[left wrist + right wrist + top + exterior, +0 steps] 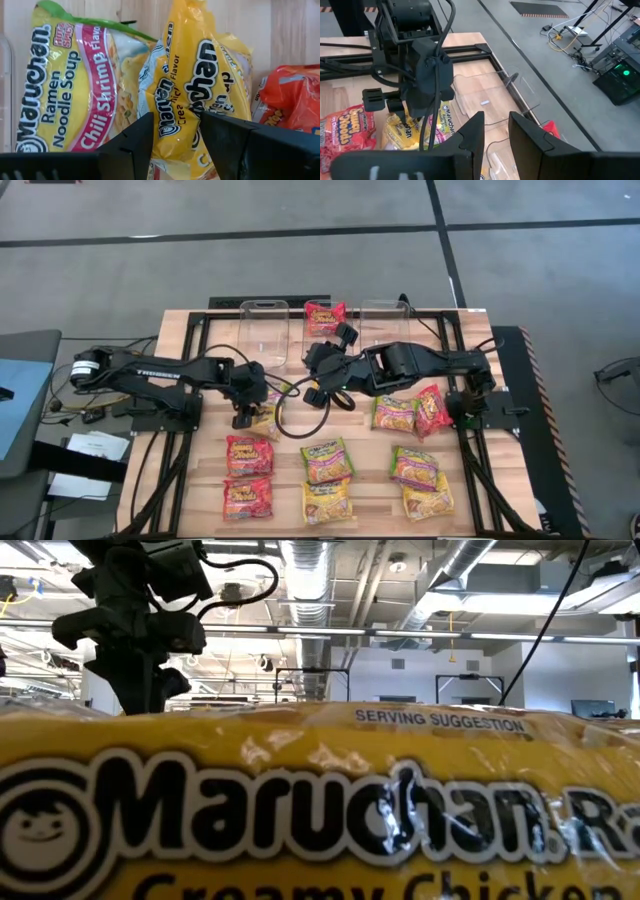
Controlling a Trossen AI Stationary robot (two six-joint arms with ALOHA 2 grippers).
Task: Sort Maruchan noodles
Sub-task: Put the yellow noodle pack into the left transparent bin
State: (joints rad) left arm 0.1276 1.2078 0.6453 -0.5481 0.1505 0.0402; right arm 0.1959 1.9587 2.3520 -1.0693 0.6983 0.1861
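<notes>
Several Maruchan noodles packets lie on the wooden table [180, 480]. My left gripper [245, 418] [175, 130] points steeply down and is open. Its fingers stand on either side of the near end of a buckled yellow Creamy Chicken packet [266, 421] [200, 65]. Beside that packet lie a Chili Shrimp packet [80, 85] and a red one [292, 97]. Another red packet [325, 317] lies in the middle clear bin [325, 340]. My right gripper [314, 370] [496, 130] hangs high over the table's middle, open, with nothing between its fingers. My left gripper's fingers [137, 142] come from above at a slant, one on each long side of the yellow packet's near end [172, 142], which runs down between them. I cannot tell whether they touch it. The packet rests on the table.
Two more clear bins [264, 330] [380, 320] stand at the far edge. Red packets [248, 452], green-and-yellow ones [326, 460] [415, 465] and others [395, 412] lie across the near half. One yellow packet [320, 810] fills the low view. A cable loop [300, 415] hangs from the right arm.
</notes>
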